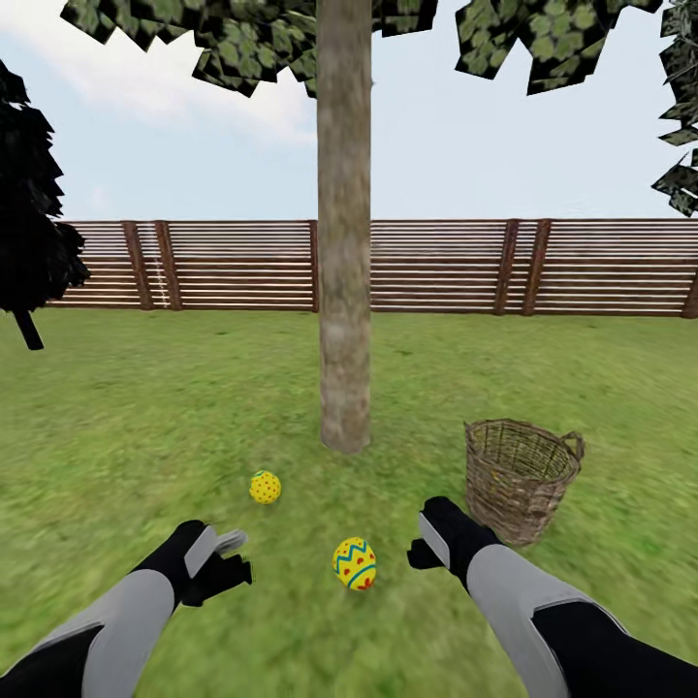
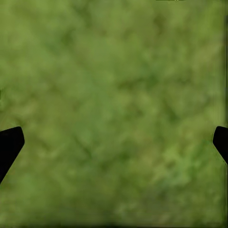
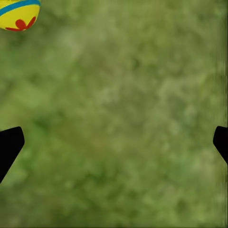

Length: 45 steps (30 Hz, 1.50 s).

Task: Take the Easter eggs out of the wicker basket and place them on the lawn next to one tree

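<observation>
Two Easter eggs lie on the lawn (image 1: 145,436) in front of the tree (image 1: 344,291): a small-looking one (image 1: 265,487) nearer the trunk and one (image 1: 355,563) between my arms. A third egg is out of view. The wicker basket (image 1: 519,475) stands upright to the right of the trunk, and I cannot tell what it holds. My left gripper (image 1: 233,555) hovers low over grass, left of the near egg, open and empty (image 2: 114,142). My right gripper (image 1: 424,538) is open and empty (image 3: 114,142) just right of that egg (image 3: 16,14), between it and the basket.
A brown slat fence (image 1: 436,267) closes the garden behind the tree. A dark conical tree (image 1: 29,233) stands at the far left. Open grass stretches to the left and right of the trunk.
</observation>
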{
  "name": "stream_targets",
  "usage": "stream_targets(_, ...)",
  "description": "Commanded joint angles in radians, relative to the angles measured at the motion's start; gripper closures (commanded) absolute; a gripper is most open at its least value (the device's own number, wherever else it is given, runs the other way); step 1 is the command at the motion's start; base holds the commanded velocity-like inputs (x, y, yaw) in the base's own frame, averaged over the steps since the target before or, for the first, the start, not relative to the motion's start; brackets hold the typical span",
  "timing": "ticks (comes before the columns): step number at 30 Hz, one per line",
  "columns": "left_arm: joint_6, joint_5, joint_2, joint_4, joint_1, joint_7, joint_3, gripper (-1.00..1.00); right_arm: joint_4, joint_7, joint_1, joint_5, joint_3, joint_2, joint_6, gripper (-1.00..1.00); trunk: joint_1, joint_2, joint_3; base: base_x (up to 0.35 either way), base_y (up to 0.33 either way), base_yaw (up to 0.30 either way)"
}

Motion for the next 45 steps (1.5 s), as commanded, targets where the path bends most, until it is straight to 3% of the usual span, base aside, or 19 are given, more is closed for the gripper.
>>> stream_targets(1, 0.004, 0.011, 0.007, -0.001, -0.001, -0.006, 0.002, -1.00, -0.003, -0.006, 0.000, -0.009, 0.007, -0.002, 0.005, -1.00, -0.001, 0.000, 0.003, -0.150, -0.314, 0.291)
stream_targets(5, 0.007, 0.007, 0.029, 0.000, -0.001, -0.132, -0.003, -1.00, -0.008, -0.007, 0.000, -0.007, 0.007, -0.007, 0.005, -1.00, -0.003, 0.001, 0.018, -0.150, -0.314, 0.291)
stream_targets(9, 0.009, 0.004, 0.031, 0.000, -0.001, -0.176, -0.006, -1.00, -0.009, -0.009, 0.000, -0.006, 0.007, -0.011, 0.006, -1.00, -0.004, 0.002, 0.034, -0.150, -0.313, 0.288)
stream_targets(18, 0.007, 0.000, 0.014, 0.002, -0.001, -0.173, -0.008, -1.00, -0.010, -0.008, 0.000, -0.007, 0.008, -0.012, 0.005, -1.00, -0.009, 0.004, 0.069, -0.150, -0.312, 0.231)
stream_targets(28, 0.006, -0.009, 0.002, 0.002, -0.001, -0.169, -0.007, -1.00, -0.011, -0.005, 0.000, -0.008, 0.007, -0.013, 0.005, -1.00, -0.013, 0.006, 0.103, -0.146, -0.312, 0.022)
stream_targets(32, 0.005, -0.008, 0.002, 0.002, -0.001, -0.169, -0.006, -1.00, -0.011, -0.002, 0.000, -0.012, 0.006, -0.014, 0.005, -1.00, -0.013, 0.006, 0.103, -0.135, -0.312, -0.189)
stream_targets(45, 0.005, -0.008, -0.002, 0.002, -0.001, -0.167, -0.006, -1.00, -0.013, -0.003, 0.000, -0.008, 0.006, -0.019, 0.005, -1.00, -0.018, 0.009, 0.154, -0.129, -0.312, -0.123)
